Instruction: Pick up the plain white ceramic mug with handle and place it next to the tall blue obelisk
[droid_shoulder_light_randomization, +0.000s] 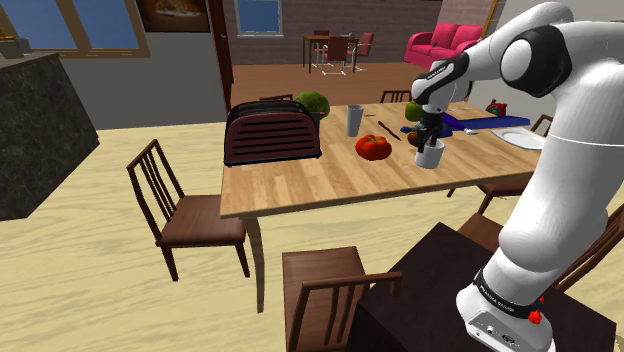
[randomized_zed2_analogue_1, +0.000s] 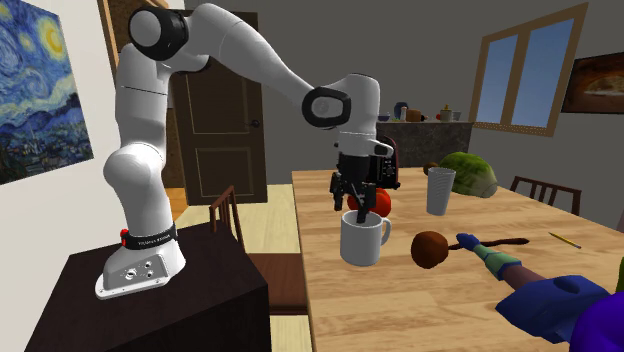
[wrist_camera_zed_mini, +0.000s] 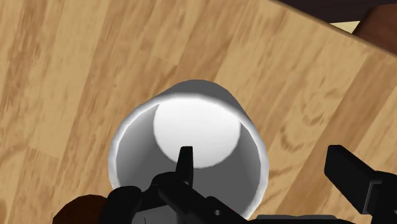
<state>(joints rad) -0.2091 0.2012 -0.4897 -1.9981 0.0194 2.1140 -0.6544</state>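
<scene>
- The white mug (randomized_zed2_analogue_1: 362, 240) stood upright on the wooden table (droid_shoulder_light_randomization: 300, 185), near the edge closest to the stand, its handle towards the second exterior view's right.
- A brown round object (randomized_zed2_analogue_1: 430, 250) lay just beside the mug, and a long blue object (randomized_zed2_analogue_1: 550, 298) lay beyond that.
- A red round vegetable (droid_shoulder_light_randomization: 374, 147) sat near the mug; a grey cup (randomized_zed2_analogue_1: 440, 190), a green melon (randomized_zed2_analogue_1: 468, 175) and a dark toaster (droid_shoulder_light_randomization: 272, 133) stood farther off.
- The gripper (randomized_zed2_analogue_1: 355, 207) hung over the mug's rim with its fingers (wrist_camera_zed_mini: 185, 162) spread apart: one inside the mug, the other outside its wall, neither gripping it.
</scene>
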